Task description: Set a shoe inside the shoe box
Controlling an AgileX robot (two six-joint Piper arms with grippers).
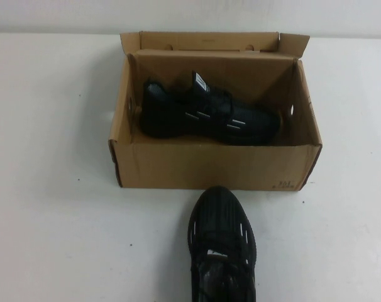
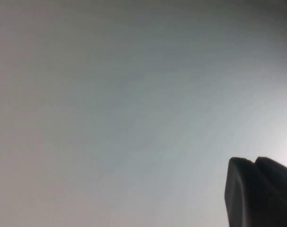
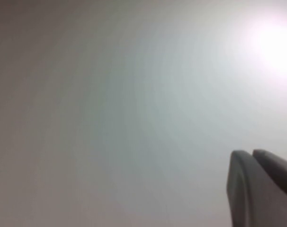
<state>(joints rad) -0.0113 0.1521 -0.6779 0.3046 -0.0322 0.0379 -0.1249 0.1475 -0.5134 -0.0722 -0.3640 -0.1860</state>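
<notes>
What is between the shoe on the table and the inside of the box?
The shoe sits on the table, toe at the shoe box near wall, which it must clear. Another shoe already lies inside. The left gripper and right gripper see only bare table.

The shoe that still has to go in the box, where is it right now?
In the high view the shoe lies on the table at the near edge, toe toward the shoe box, just right of centre. Neither gripper shows there.
</notes>
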